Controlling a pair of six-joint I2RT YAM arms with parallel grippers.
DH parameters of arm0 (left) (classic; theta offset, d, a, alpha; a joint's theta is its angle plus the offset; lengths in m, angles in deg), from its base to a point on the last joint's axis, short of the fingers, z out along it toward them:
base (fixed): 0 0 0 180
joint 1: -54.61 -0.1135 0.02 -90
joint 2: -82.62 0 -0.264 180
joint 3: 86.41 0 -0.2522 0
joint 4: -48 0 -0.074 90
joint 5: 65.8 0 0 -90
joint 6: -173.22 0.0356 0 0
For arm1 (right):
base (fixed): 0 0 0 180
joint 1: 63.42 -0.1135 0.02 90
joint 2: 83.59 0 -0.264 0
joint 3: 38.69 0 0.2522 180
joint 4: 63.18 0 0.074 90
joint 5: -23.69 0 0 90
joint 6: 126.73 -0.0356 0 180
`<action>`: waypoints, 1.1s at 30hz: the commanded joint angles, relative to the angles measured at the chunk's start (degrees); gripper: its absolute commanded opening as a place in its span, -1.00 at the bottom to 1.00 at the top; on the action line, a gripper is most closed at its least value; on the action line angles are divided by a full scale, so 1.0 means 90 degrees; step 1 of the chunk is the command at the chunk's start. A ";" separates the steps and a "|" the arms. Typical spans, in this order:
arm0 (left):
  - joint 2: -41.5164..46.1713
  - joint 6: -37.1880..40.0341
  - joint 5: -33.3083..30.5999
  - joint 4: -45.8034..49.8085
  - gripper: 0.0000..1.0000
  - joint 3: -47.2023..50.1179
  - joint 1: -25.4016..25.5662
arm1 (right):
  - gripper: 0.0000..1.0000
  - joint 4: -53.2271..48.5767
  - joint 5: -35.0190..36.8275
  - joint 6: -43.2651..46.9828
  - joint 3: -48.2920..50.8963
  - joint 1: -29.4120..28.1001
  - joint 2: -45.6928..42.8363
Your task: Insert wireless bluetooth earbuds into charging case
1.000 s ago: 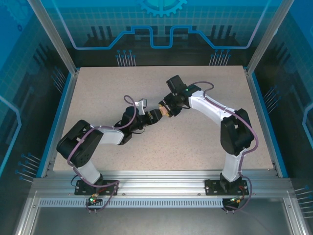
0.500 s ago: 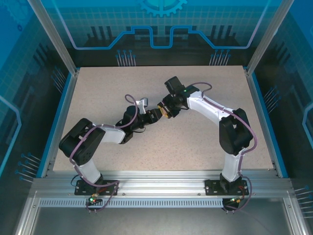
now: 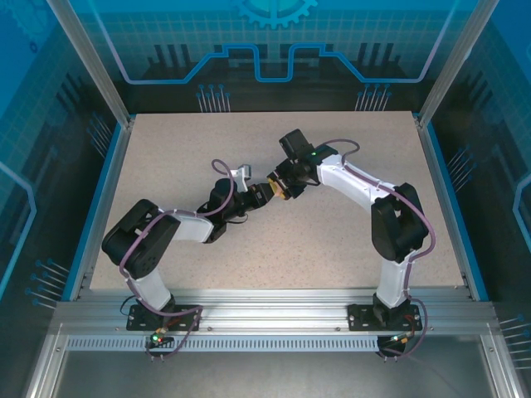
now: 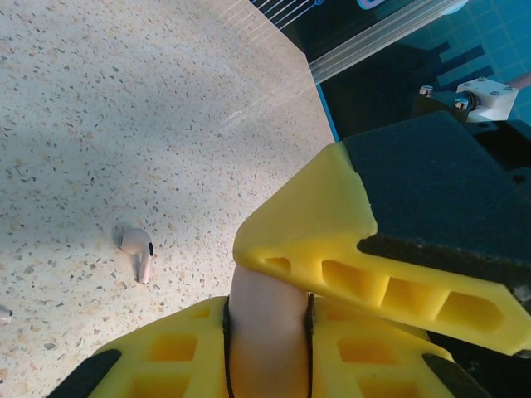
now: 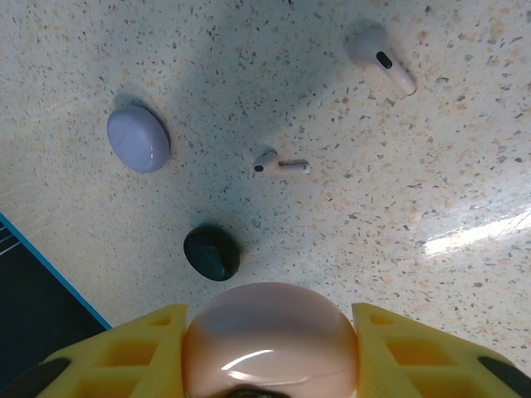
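Currently the earbuds in view are lying loose on the speckled surface [image 5: 465,166], not in any case. One pale pink earbud [image 4: 137,251] is lying on its side just beyond the left end effector [image 3: 264,196]. It and one other pale stemmed one [image 5: 379,54] [image 5: 280,164] are lying apart from each other below the right wrist camera.

The pale pink charging case [image 5: 267,336] is sitting off the surface, with the right end effector [image 3: 282,184] clamped on it, one yellow finger on each side of its rounded shell. The left end effector is pressing its fingers together on a pale pink rounded piece that is running up under a finger of the right one. I am judging this to be the same case, gripped at its rim or lid, though the frames are not showing which. Holding it from two sides like this is probably meant to steady the body while the lid is being worked open, since no earbud can go in before that.

A lavender case [image 5: 138,138] and a black case [image 5: 211,253] are resting closed, near each other, on the surface beneath the arms. No brand, label or writing is showing on any case or earbud.
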State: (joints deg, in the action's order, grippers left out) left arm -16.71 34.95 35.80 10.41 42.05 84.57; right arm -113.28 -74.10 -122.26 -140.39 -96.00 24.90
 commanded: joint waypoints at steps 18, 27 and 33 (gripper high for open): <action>0.0797 0.0914 0.1459 0.1709 -1.00 -0.0800 -0.0222 | 0.40 0.0429 -0.0001 0.3104 0.0461 0.0958 -0.1175; 0.0880 0.1391 0.3002 0.2767 -1.00 -0.1489 -0.0737 | 0.39 0.2409 -0.1926 0.6322 0.2451 0.1460 -0.2650; 0.0949 0.1735 0.3521 0.3459 -1.00 -0.1876 -0.0855 | 0.35 0.2664 -0.3074 0.6923 0.2701 0.1491 -0.2633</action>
State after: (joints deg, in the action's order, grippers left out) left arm -10.41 47.19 61.92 37.05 28.07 77.18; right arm -93.45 -93.21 -66.51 -117.11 -83.23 1.60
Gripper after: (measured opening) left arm 0.217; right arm 0.680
